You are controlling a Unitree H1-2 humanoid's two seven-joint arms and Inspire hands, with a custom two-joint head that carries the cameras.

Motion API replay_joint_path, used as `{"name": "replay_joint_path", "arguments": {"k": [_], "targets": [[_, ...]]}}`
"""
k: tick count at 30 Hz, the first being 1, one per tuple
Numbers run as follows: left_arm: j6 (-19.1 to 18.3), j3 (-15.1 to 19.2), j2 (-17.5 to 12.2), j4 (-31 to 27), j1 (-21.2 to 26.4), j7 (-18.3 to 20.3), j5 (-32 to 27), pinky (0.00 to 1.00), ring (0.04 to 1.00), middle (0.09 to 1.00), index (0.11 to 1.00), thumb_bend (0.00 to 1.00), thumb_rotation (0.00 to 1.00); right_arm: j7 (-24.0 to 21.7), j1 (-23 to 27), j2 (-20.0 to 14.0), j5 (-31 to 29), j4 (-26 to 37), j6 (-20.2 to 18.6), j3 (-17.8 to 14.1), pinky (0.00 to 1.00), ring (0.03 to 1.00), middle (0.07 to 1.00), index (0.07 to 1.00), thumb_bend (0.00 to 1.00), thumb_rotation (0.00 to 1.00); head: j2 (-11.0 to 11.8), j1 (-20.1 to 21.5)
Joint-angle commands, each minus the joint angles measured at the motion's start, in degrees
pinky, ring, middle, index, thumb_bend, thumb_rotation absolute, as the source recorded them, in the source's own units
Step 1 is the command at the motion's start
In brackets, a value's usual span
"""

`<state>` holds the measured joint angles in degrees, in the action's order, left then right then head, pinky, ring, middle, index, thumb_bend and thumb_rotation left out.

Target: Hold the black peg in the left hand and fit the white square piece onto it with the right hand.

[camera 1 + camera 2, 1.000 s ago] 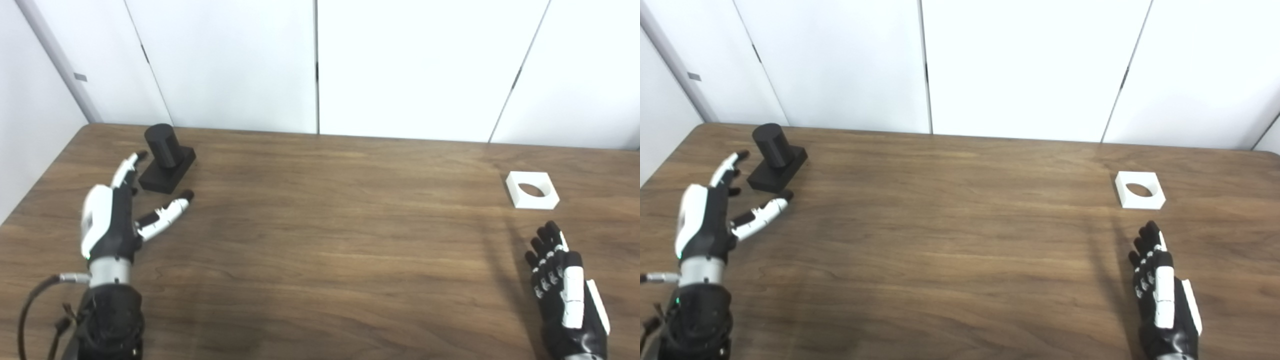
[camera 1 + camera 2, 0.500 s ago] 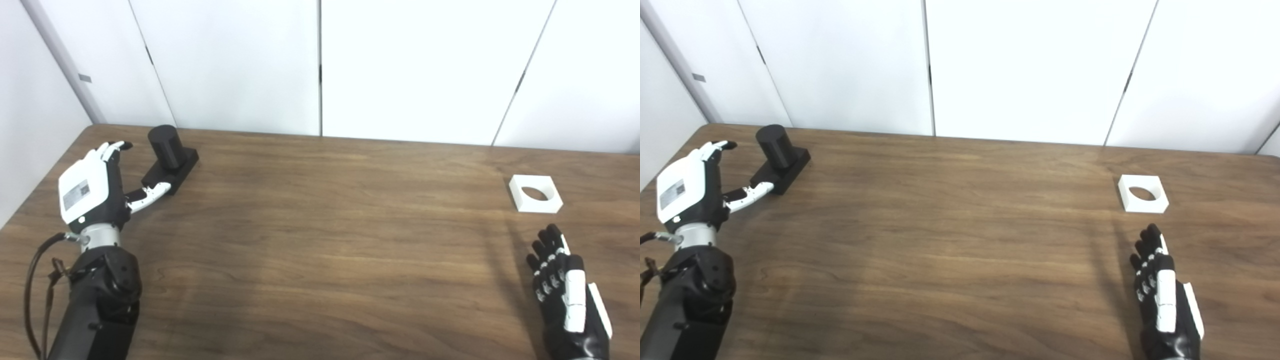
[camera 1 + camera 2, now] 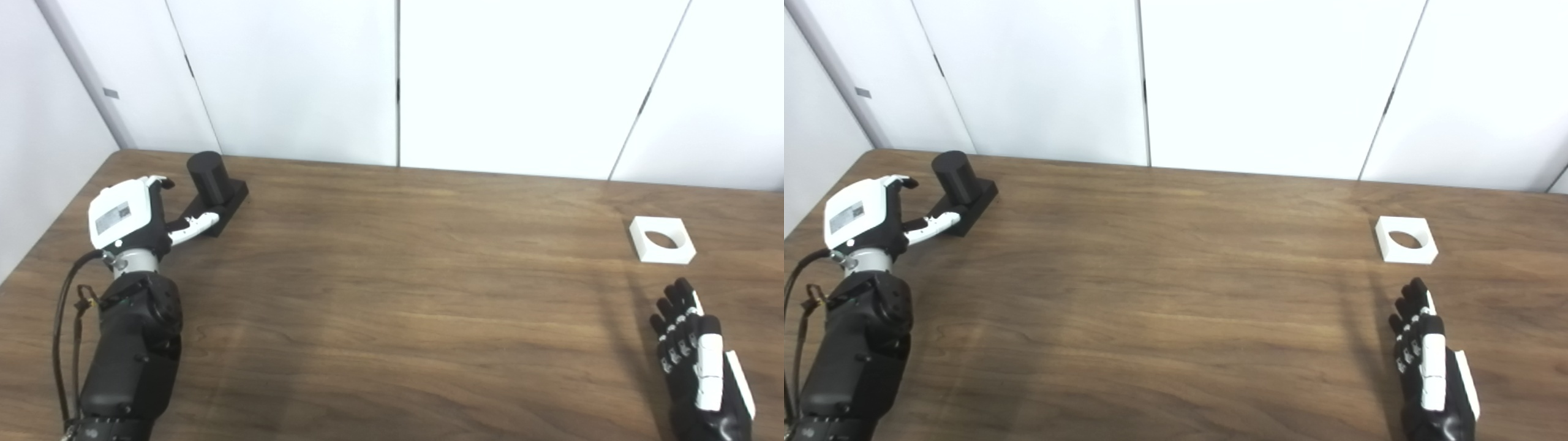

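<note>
Your left hand (image 3: 125,214) has closed in on the black peg (image 3: 208,177) at ten o'clock, fingers spread (nothing gripped); right hand (image 3: 698,361) waits open below the white square piece (image 3: 663,239).

Left hand (image 3: 866,217) spread open beside the black peg (image 3: 958,191) far left; white square piece (image 3: 1405,239) lies far right, ahead of the flat right hand (image 3: 1433,373).
</note>
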<state>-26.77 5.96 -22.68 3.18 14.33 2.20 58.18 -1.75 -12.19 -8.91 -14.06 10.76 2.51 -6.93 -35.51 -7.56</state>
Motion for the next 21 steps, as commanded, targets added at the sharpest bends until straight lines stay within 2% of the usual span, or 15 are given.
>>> {"name": "replay_joint_path", "arguments": {"k": [1, 11, 21], "targets": [[-0.1, 0.4, -1.0, -0.1, 2.6, -0.4, 1.9, 0.94, 0.895, 0.872, 0.765, 0.88, 0.65, -0.4, -0.1, 0.9, 0.5, 0.2, 0.0, 0.2, 1.00, 1.000, 1.000, 1.000, 0.55, 1.00, -0.1, 0.0], [-0.1, 1.2, -0.4, 2.7, 3.5, 1.8, 3.2, 0.95, 0.903, 0.878, 0.774, 0.89, 0.75, -0.4, -0.1, 0.9, 0.4, 0.7, 0.0, 0.2, 1.00, 1.000, 1.000, 1.000, 0.53, 1.00, -0.3, 0.2], [-0.1, 1.3, -0.4, 5.5, 5.2, 2.9, 4.6, 0.95, 0.911, 0.883, 0.780, 0.90, 0.76, -0.4, -0.2, 1.0, 0.6, 1.1, -0.2, 0.2, 1.00, 1.000, 1.000, 1.000, 0.52, 1.00, -0.3, 0.3]]}}
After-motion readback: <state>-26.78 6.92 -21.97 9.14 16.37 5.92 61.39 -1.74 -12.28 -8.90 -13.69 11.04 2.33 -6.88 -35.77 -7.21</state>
